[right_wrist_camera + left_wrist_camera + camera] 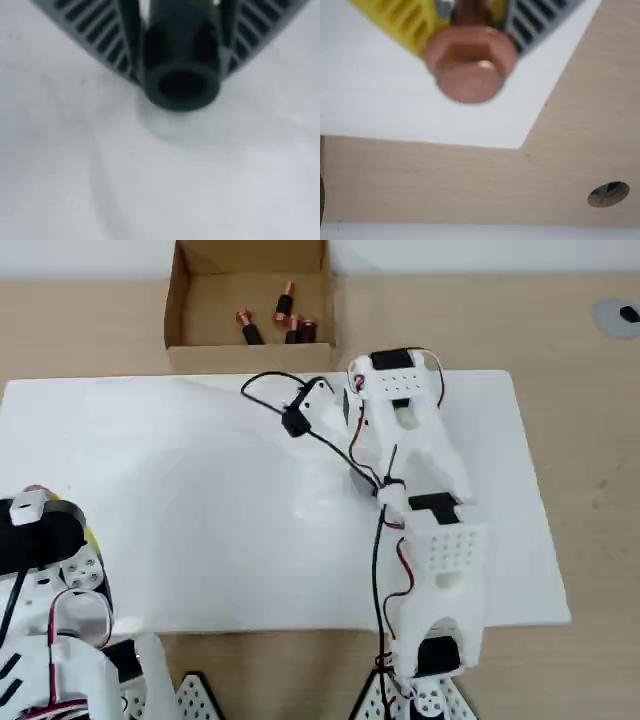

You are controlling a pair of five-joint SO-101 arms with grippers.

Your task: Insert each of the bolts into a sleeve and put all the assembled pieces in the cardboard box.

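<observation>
**Bolt in the left gripper, sleeve in the right, finished pieces in the box**

Bolt: copper-coloured with a hexagonal head, clamped in the left gripper. A yellow ribbed finger presses one side of its shank and a grey ribbed finger the other. The head points away from the gripper, out beyond the fingertips. Behind the bolt in the left wrist view are a corner of the white sheet, bare wooden table and a round hole in the wood.

A black sleeve is gripped by the right gripper, whose dark ribbed fingers close on both of its sides. Its open bore faces out past the fingertips, and it hangs just over the white sheet without visibly touching it.

From above, the left arm stands at the near left corner, over the left edge of the sheet. The right arm stretches from the near edge towards the far side, right of centre, with a black cable looping off it to the left. The two arms are well apart.

At the far side, beyond the sheet and left of centre, stands the cardboard box. Several assembled pieces, copper bolts seated in black sleeves, lie on its floor close together near the right wall.
</observation>
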